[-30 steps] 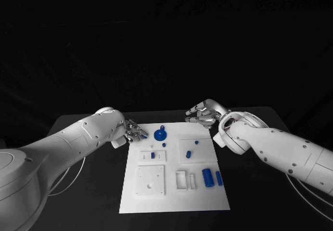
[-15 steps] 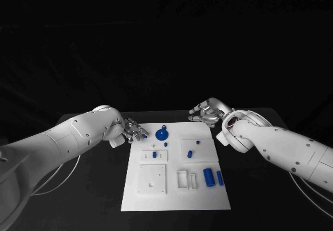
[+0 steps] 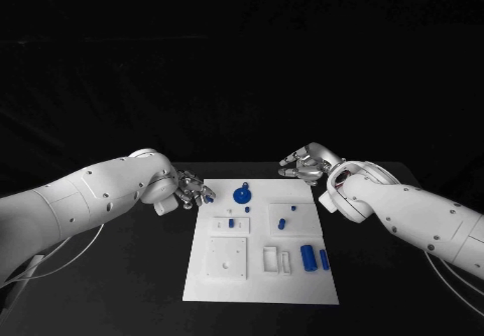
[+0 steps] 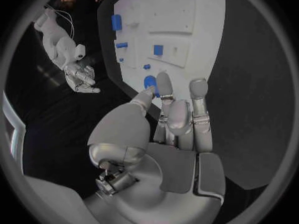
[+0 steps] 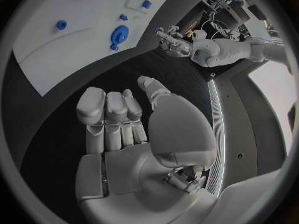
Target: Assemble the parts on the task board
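Note:
The white task board (image 3: 262, 287) lies in the middle of the black table. A round blue part (image 3: 243, 194) with a knob sits near its far edge. Small blue pieces (image 3: 231, 223) stand in raised blocks further in, and two blue cylinders (image 3: 308, 257) lie at the near right. My left hand (image 3: 191, 190) hovers at the board's far left corner, holding a small blue piece at its fingertips. My right hand (image 3: 305, 164) hangs just beyond the far right corner, holding nothing. In the left wrist view the left hand's fingers (image 4: 164, 87) partly cover the round part (image 4: 151, 82).
A blank square plate (image 3: 228, 257) and a slotted white block (image 3: 271, 259) sit on the board's near half. Black table surrounds the board on all sides. The right wrist view shows the left hand (image 5: 171, 40) past the board's edge (image 5: 81, 5).
The head camera has shifted, so the whole picture has moved. My left hand has risen, while my right hand keeps its place at the board's far right corner.

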Controlling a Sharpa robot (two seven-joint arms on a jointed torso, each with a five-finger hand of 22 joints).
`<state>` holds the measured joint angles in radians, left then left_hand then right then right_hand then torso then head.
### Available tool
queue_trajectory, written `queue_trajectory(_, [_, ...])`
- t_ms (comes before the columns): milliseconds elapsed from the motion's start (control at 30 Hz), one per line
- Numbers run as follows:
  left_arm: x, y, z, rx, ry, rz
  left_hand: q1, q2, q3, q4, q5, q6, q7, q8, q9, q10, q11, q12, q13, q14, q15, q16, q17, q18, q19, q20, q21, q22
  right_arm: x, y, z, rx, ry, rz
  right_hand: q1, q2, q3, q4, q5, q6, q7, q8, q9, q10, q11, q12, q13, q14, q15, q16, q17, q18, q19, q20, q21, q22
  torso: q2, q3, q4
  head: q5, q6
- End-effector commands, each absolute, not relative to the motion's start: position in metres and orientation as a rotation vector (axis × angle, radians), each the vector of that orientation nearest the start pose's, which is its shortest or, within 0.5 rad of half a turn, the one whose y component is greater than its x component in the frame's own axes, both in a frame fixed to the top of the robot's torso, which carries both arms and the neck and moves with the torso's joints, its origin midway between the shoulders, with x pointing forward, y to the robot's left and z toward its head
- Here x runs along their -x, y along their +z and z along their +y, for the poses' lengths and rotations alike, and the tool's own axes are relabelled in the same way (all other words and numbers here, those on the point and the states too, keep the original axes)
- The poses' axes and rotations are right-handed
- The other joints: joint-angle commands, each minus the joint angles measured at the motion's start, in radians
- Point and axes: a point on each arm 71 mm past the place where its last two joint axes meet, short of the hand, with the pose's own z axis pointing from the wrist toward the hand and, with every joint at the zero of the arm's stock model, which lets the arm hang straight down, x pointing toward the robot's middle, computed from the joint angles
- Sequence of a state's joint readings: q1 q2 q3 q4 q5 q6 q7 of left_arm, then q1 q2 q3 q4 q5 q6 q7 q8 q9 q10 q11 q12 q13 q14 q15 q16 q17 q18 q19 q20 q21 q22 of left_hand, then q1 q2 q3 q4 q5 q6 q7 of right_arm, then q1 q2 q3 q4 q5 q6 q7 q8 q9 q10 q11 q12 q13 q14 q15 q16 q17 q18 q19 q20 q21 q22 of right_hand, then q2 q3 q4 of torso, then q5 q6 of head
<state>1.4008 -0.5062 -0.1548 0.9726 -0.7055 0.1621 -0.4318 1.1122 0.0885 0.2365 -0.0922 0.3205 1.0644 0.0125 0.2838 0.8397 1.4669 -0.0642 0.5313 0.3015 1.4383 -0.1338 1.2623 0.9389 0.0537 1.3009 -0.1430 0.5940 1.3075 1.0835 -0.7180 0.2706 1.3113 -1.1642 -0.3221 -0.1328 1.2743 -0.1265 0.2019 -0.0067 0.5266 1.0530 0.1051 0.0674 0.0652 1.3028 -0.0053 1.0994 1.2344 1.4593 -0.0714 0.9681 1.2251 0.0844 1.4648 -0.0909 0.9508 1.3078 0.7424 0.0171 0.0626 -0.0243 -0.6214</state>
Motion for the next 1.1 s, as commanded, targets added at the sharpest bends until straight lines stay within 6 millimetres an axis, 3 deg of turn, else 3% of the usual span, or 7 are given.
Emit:
queue_trajectory(33, [-0.583, -0.175, 0.203, 0.551, -0.459, 2.209, 0.008, 0.003, 0.048, -0.044, 0.003, 0.042, -0.031, -0.002, 0.269, 0.044, -0.006, 0.006, -0.002, 0.007, 0.003, 0.005, 0.000, -0.009, 0.007, -0.002, 0.005, 0.023, -0.541, -0.157, -0.220, -0.387, 0.783, 1.589, -0.008, 0.000, 0.002, 0.004, 0.001, -0.003, 0.000, -0.005, -0.001, -0.003, 0.002, 0.006, 0.001, 0.006, 0.001, 0.001, 0.001, 0.014, 0.067, 0.002, 0.000, 0.104, -0.007, -0.0018, 0.0049, 0.001, -0.003])
queue_trajectory(133, [-0.576, -0.178, 0.201, 0.531, -0.450, 2.169, 0.009, 0.002, 0.049, -0.045, 0.003, 0.045, -0.031, -0.006, 0.264, 0.045, -0.007, 0.012, -0.003, 0.008, 0.003, 0.007, 0.000, -0.008, 0.012, -0.001, 0.016, 0.025, -0.541, -0.158, -0.221, -0.389, 0.782, 1.591, -0.010, 0.000, 0.004, 0.005, 0.001, -0.004, 0.000, -0.005, -0.001, -0.003, 0.002, 0.005, 0.000, 0.007, 0.001, 0.001, 0.001, 0.014, 0.067, 0.002, 0.000, 0.103, -0.009, -0.0034, 0.0074, -0.001, -0.006])
queue_trajectory(400, [-0.562, -0.188, 0.192, 0.446, -0.417, 2.078, 0.010, 0.003, 0.049, -0.042, -0.003, 0.050, -0.032, -0.010, 0.260, 0.045, -0.008, 0.023, -0.004, 0.010, 0.003, 0.013, 0.000, -0.003, 0.019, 0.001, 0.036, 0.029, -0.541, -0.160, -0.225, -0.392, 0.775, 1.603, -0.010, 0.000, 0.004, 0.005, 0.001, -0.004, 0.000, -0.005, -0.001, -0.003, 0.002, 0.005, 0.000, 0.007, 0.001, 0.001, 0.001, 0.014, 0.067, 0.002, 0.000, 0.103, -0.006, -0.0028, 0.0089, 0.003, -0.007])
queue_trajectory(500, [-0.557, -0.195, 0.189, 0.422, -0.408, 2.065, 0.011, 0.002, 0.048, -0.041, -0.002, 0.052, -0.033, -0.010, 0.261, 0.045, -0.009, 0.028, -0.004, 0.011, 0.004, 0.019, 0.002, -0.001, 0.020, 0.003, 0.043, 0.030, -0.540, -0.161, -0.225, -0.392, 0.775, 1.603, -0.007, 0.000, 0.006, 0.002, 0.000, -0.004, 0.000, -0.005, -0.001, -0.003, 0.002, 0.005, 0.000, 0.006, 0.001, 0.000, 0.000, 0.014, 0.067, 0.002, -0.001, 0.102, -0.005, -0.0028, 0.0067, 0.004, -0.009])
queue_trajectory(767, [-0.548, -0.210, 0.181, 0.396, -0.406, 2.101, 0.011, 0.002, 0.050, -0.039, 0.001, 0.052, -0.034, -0.006, 0.269, 0.045, -0.009, 0.033, -0.007, 0.009, 0.004, 0.023, -0.002, 0.001, 0.019, 0.004, 0.049, 0.029, -0.540, -0.161, -0.224, -0.392, 0.777, 1.602, -0.006, 0.001, 0.007, 0.000, -0.001, -0.003, 0.000, -0.005, -0.001, -0.003, 0.002, 0.006, 0.001, 0.006, 0.001, 0.000, 0.000, 0.013, 0.067, 0.002, 0.000, 0.102, -0.003, 0.0010, 0.0030, 0.006, -0.015])
queue_trajectory(1000, [-0.543, -0.220, 0.171, 0.317, -0.387, 2.175, 0.011, 0.004, 0.054, -0.042, 0.012, 0.048, -0.033, -0.004, 0.275, 0.044, -0.008, 0.031, -0.008, 0.008, 0.005, 0.022, -0.007, 0.000, 0.015, 0.003, 0.045, 0.028, -0.540, -0.161, -0.221, -0.389, 0.785, 1.603, -0.004, 0.004, 0.012, -0.007, -0.004, -0.003, 0.000, -0.005, -0.001, -0.003, 0.002, 0.006, 0.001, 0.007, 0.001, 0.000, 0.000, 0.013, 0.067, 0.002, 0.002, 0.102, -0.003, 0.0015, 0.0015, 0.006, -0.018])
queue_trajectory(1100, [-0.540, -0.225, 0.167, 0.291, -0.380, 2.195, 0.010, 0.004, 0.055, -0.042, 0.012, 0.048, -0.033, -0.004, 0.276, 0.044, -0.008, 0.030, -0.009, 0.007, 0.005, 0.022, -0.008, 0.000, 0.014, 0.003, 0.045, 0.028, -0.539, -0.161, -0.220, -0.387, 0.788, 1.603, -0.003, 0.006, 0.018, -0.014, -0.007, -0.003, 0.001, -0.006, -0.002, -0.003, 0.002, 0.006, 0.001, 0.007, 0.001, 0.001, 0.001, 0.013, 0.067, 0.002, 0.001, 0.102, -0.003, 0.0016, 0.0038, 0.004, -0.019])
